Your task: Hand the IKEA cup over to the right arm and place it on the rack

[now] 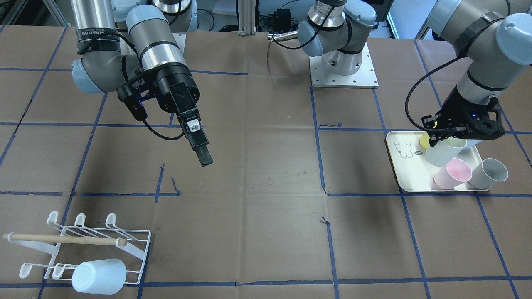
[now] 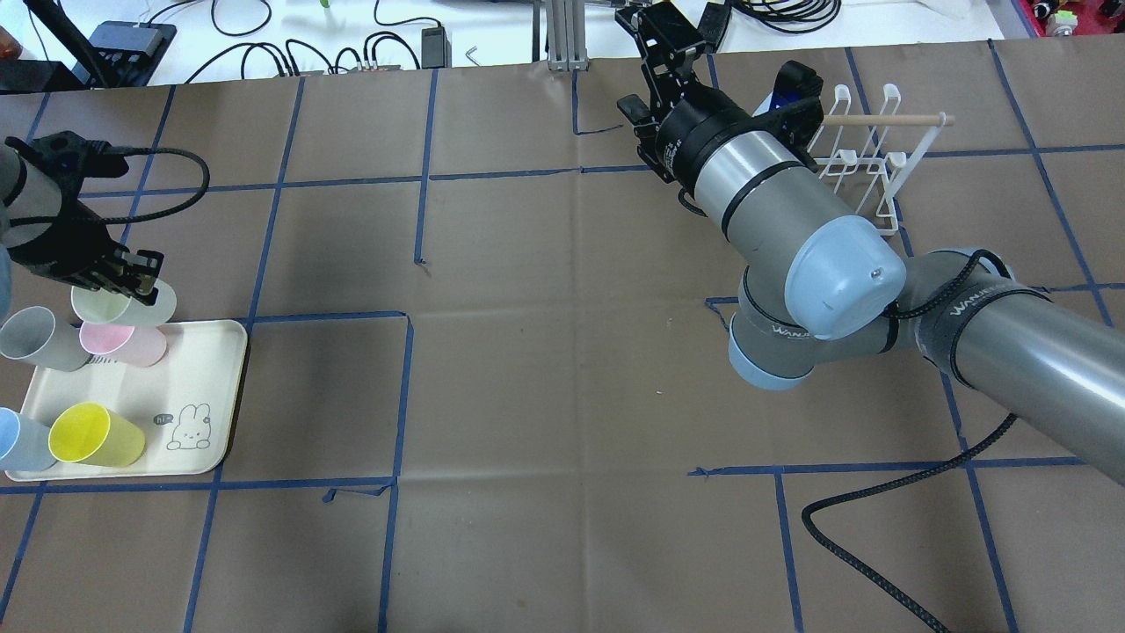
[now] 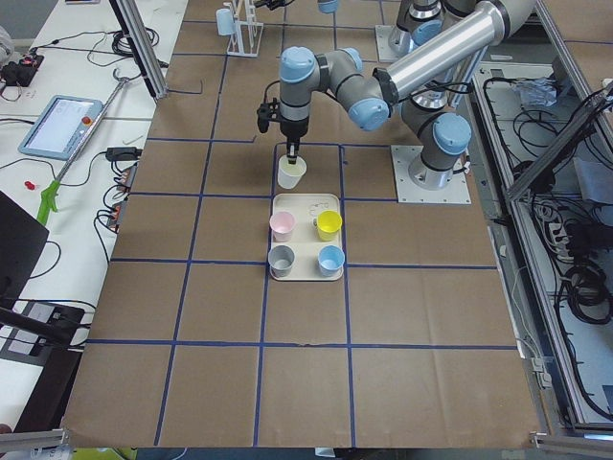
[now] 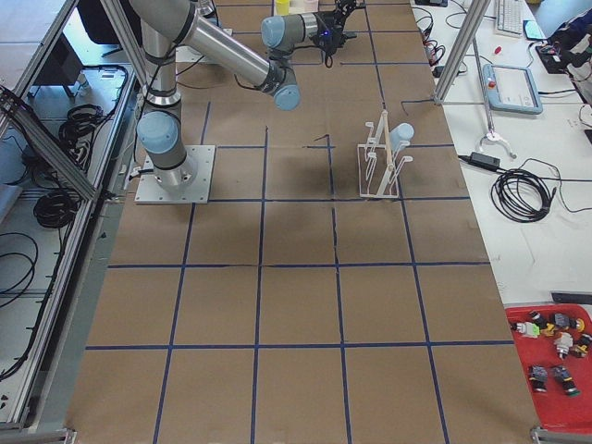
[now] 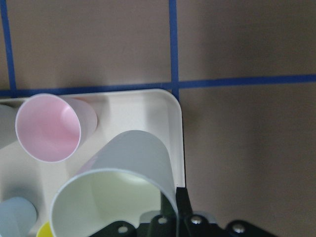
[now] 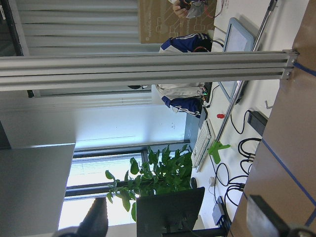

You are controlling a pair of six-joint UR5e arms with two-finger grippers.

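Observation:
My left gripper (image 1: 434,141) is shut on the rim of a pale cream IKEA cup (image 1: 444,151), one finger inside and one outside. It holds the cup tilted over the far corner of the cream tray (image 1: 405,172); the left wrist view shows the pinched rim (image 5: 170,205). My right gripper (image 1: 203,153) is open and empty, raised over the table, well away from the cup; its spread fingertips (image 6: 266,217) show in the right wrist view. The white wire rack (image 1: 89,245) with its wooden dowel stands at the table's edge on the right arm's side, also in the overhead view (image 2: 866,167).
A pale blue cup (image 1: 99,276) lies hung on the rack's prongs. On the tray stand a pink cup (image 1: 453,173), a grey cup (image 1: 490,173), a yellow cup (image 2: 92,435) and a blue cup (image 2: 18,440). The left arm's base plate (image 1: 344,70) is at the back.

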